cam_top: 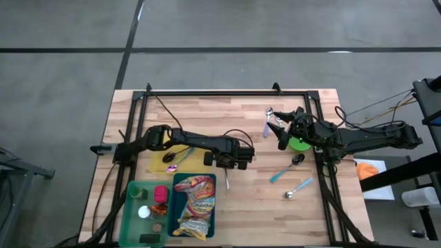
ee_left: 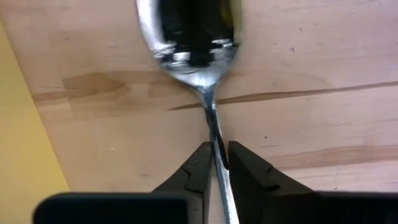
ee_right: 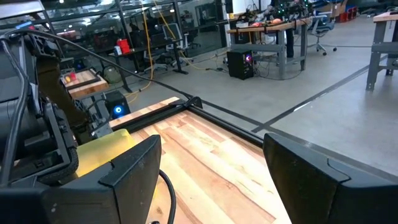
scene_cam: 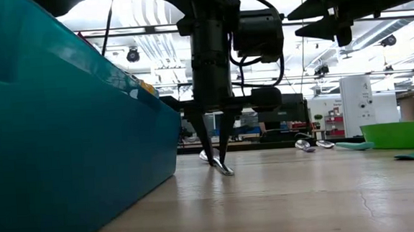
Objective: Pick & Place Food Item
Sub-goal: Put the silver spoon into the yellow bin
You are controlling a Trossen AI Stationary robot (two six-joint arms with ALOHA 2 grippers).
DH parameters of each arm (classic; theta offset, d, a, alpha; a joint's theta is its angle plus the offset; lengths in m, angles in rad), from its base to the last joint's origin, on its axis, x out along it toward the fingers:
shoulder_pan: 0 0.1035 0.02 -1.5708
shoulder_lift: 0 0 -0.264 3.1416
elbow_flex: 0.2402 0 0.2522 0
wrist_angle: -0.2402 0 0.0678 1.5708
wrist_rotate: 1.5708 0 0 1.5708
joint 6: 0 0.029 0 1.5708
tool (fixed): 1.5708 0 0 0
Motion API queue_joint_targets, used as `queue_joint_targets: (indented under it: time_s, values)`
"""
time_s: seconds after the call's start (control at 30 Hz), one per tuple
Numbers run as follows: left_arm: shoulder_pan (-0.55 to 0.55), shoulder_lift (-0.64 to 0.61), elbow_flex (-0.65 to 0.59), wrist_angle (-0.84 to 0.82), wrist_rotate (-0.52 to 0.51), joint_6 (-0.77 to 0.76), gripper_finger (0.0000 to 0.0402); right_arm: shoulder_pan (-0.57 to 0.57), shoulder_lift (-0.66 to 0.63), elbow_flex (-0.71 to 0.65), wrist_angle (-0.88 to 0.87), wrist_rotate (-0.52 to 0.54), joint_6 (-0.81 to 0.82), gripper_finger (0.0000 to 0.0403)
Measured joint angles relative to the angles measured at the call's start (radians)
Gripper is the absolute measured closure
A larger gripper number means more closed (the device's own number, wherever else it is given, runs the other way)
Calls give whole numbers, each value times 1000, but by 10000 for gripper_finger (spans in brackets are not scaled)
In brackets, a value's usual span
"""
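Observation:
A silver spoon (ee_left: 193, 43) lies on the wooden table (cam_top: 262, 207) just right of the teal bin (cam_top: 193, 204). My left gripper (ee_left: 216, 165) points straight down over the spoon's handle and is shut on it; the low view shows its fingertips (scene_cam: 217, 157) down at the spoon (scene_cam: 223, 167). A colourful food packet (cam_top: 195, 203) lies in the teal bin. My right gripper (ee_right: 211, 168) waits open and level above the green bowl (cam_top: 298, 144) at the table's right. My left gripper pinches the spoon's thin handle (ee_left: 214, 134) a little behind the bowl, between its two fingertips (ee_left: 199, 165). The fingers come from above, pointing down, one on each side of the handle. The spoon lies on the table.
A yellow board (cam_top: 196, 160) with a purple spoon (cam_top: 180, 161) lies beside the left gripper. A green bin (cam_top: 143, 207) of small items adjoins the teal bin. Several spoons (cam_top: 284, 173) lie near the green bowl. A black frame (cam_top: 227, 91) rims the table.

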Motion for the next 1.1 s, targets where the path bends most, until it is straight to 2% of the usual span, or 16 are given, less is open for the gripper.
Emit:
queue_joint_targets:
  time_s: [0.3, 0.73, 1.1]
  values:
    - [1, 0, 1, -14, -15, 0, 395, 0, 0, 0, 0, 0, 0, 122]
    - [4, -8, 2, -20, -28, 15, 396, 0, 0, 0, 0, 0, 0, 122]
    - [8, -136, 0, -23, -167, 70, 397, 0, 0, 0, 0, 0, 0, 122]
